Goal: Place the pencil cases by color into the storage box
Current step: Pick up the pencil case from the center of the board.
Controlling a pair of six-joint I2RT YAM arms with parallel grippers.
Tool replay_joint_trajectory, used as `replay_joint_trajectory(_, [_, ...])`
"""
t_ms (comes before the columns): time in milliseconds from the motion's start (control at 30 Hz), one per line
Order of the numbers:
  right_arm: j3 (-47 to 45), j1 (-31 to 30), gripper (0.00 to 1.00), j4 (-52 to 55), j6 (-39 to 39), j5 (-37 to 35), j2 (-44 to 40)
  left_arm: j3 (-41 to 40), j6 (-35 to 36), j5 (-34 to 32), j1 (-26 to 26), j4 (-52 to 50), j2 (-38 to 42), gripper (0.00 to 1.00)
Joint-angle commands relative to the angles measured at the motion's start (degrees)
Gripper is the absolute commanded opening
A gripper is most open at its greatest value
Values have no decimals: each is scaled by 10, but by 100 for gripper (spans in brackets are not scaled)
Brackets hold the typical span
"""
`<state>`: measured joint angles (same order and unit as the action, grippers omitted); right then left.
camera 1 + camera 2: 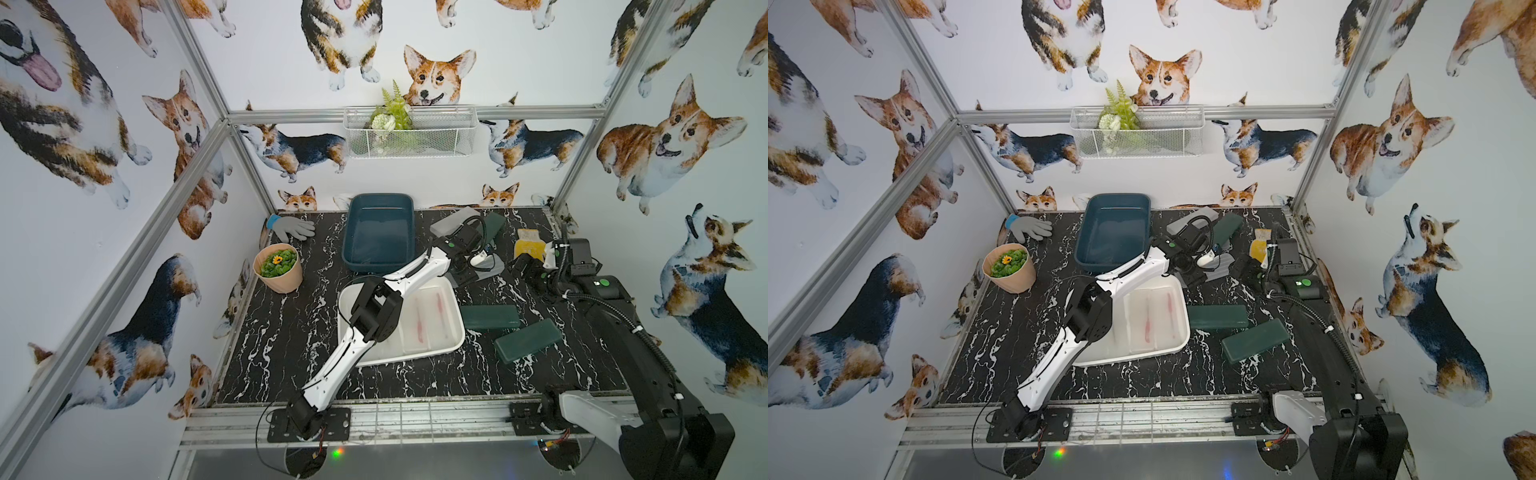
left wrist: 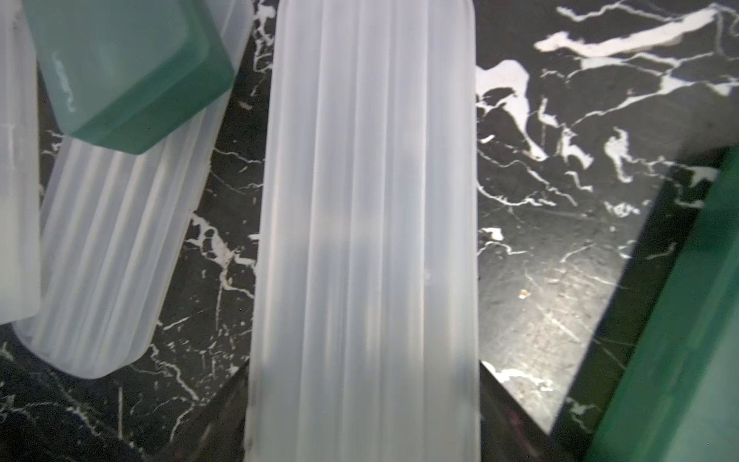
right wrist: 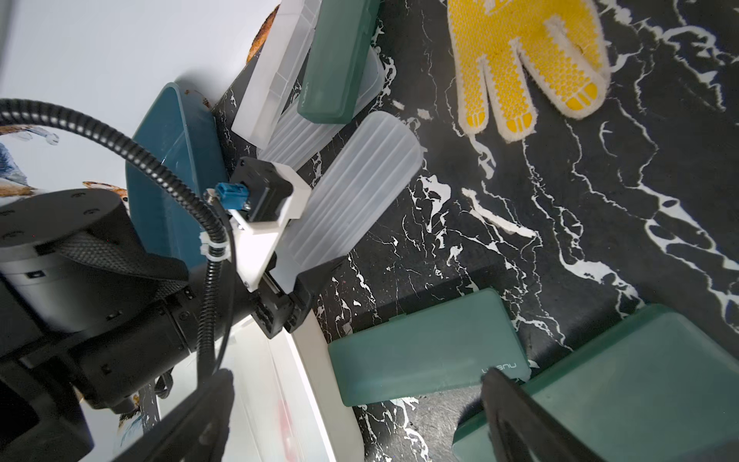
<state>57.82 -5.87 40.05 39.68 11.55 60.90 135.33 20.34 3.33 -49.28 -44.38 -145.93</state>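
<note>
The black marbled desk (image 1: 291, 353) fills the lower middle of both top views. At its centre lies the white storage box (image 1: 432, 351), with frosted pencil cases (image 1: 428, 320) side by side in it. Above it in the frame stands the dark blue storage box (image 1: 378, 232), bare inside. Just right of that box, my left gripper (image 3: 292, 276) is clamped on the end of a ribbed frosted case (image 3: 356, 184); I cannot tell whether the case rests on the desk. My right gripper (image 3: 356, 376) hangs with its jaws wide apart and holds nothing, over two dark green cases (image 1: 490, 316) (image 1: 528, 340) lying right of the white box. Further up the frame, another green case (image 3: 340, 60) lies on a pile of frosted ones. A yellow glove (image 3: 528, 68) lies right of the pile.
</note>
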Motion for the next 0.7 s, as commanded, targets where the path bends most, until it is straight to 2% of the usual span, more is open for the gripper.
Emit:
replay_joint_trajectory(0, [5,3,97,1,5,-25,-8,-1,-12,15,-15,9,5,66])
replay_joint_trajectory(467, [41,14,97,13,-17,-44,-11,43,-11,-25,-9,17,27,67])
replay_joint_trajectory(667, [64,16,97,11,-33,-41,-1,32,-5,-36,5,10,54,67])
